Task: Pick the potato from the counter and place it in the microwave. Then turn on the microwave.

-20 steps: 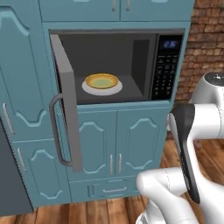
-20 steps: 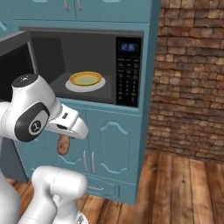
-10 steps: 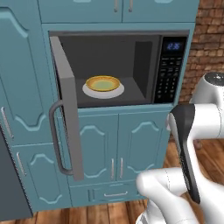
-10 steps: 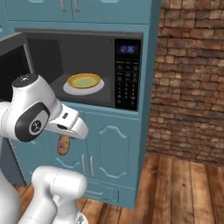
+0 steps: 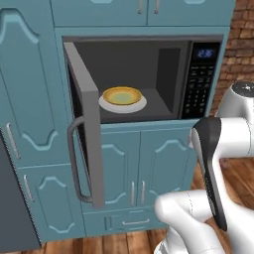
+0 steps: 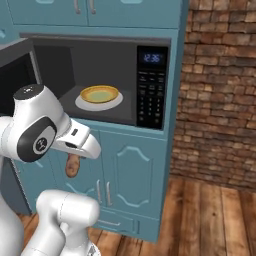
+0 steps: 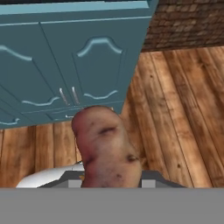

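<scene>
Potato [image 7: 107, 151] clamped in fingers, long axis along them, hanging vertical below hand, microwave [image 5: 149, 74] door open w/ plate [image 5: 122, 102] inside

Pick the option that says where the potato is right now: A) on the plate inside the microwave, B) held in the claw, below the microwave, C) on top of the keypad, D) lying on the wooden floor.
B: the potato sits in the claw, hanging in front of the lower cabinet doors, below the open microwave, whose plate carries just a yellow bowl.
</scene>
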Controlling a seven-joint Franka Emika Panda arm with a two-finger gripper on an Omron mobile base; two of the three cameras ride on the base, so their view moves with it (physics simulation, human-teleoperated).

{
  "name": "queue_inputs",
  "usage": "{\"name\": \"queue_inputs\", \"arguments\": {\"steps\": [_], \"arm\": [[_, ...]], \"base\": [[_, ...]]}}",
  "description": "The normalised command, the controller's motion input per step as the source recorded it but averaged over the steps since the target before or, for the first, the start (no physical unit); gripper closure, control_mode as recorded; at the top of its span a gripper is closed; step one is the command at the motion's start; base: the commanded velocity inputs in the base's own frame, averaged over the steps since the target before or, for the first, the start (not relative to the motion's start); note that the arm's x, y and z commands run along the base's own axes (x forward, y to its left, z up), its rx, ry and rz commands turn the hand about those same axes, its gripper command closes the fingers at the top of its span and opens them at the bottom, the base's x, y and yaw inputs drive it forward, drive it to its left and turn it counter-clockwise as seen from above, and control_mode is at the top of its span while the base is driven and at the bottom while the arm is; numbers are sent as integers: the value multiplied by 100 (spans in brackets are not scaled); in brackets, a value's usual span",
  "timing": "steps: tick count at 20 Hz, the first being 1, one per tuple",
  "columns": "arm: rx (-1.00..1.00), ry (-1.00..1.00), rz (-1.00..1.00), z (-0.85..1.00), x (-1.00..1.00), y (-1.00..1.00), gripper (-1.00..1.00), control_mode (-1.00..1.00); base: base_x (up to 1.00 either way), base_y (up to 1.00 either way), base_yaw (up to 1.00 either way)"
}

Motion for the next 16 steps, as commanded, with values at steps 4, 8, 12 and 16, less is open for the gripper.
{"name": "queue_inputs", "arguments": {"steps": [4,8,12,16], "arm": [[0,0,0,0,0,0,100,100],[0,0,0,0,0,0,100,100],[0,0,0,0,0,0,100,100],[0,0,0,0,0,0,100,100]], "base": [[32,27,0],[31,27,0],[30,28,0],[29,27,0]]}}
